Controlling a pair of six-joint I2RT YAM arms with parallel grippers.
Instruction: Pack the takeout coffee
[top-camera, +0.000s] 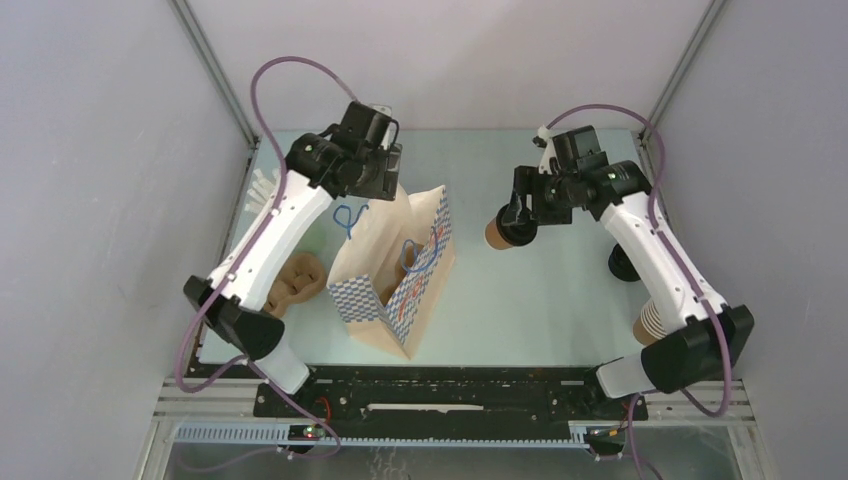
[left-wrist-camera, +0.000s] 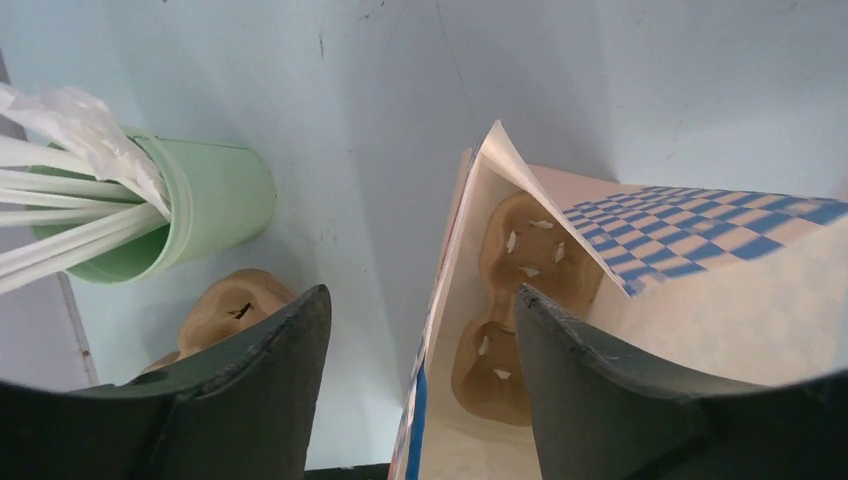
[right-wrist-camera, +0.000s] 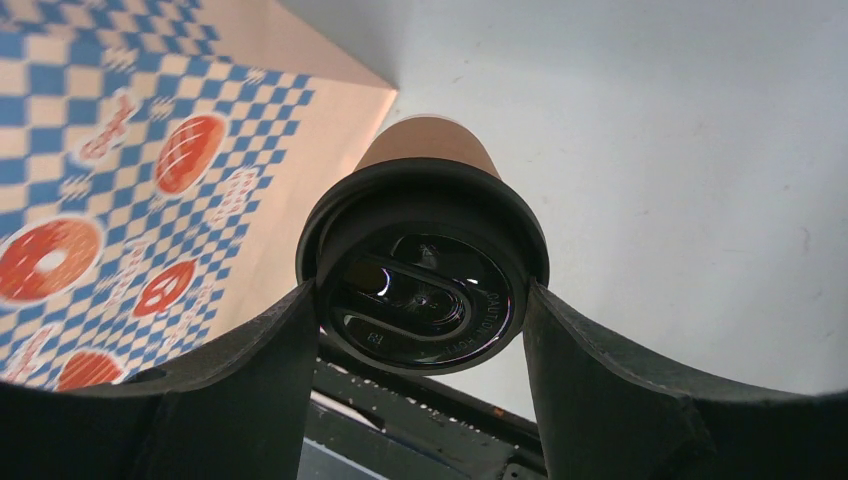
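While the left gripper (top-camera: 378, 188) hung over the far rim of the bag (top-camera: 395, 295), the top view put the right gripper (top-camera: 514, 226) well off to the bag's right, clamped on the coffee (top-camera: 495, 238). Coffee tipped, lid toward the wrist, cup body pointing away from it toward the bag. Could not tell whether its base touched the table (top-camera: 540, 300). A carrier (top-camera: 300, 282) lay on the table to the left of the left gripper and nearer the arm bases, beside the bag.

Left wrist view: fingers (left-wrist-camera: 250, 380) spread wide, nothing pinched. One bag wall ran up between them, its edge nearer the right finger; contact unclear. Past the right fingertip, an inner carrier (left-wrist-camera: 510, 290) sat down inside the open bag. Past the left fingertip, a green cup (left-wrist-camera: 205, 205) of white sticks (left-wrist-camera: 70, 200) stood outside the bag.

Right wrist view: both fingers (right-wrist-camera: 250, 390) pressed on the black lid's rim, one each side. Coffee sat between the fingertips, tan body running out beyond them. Bag's checkered face lay left of the fingers.
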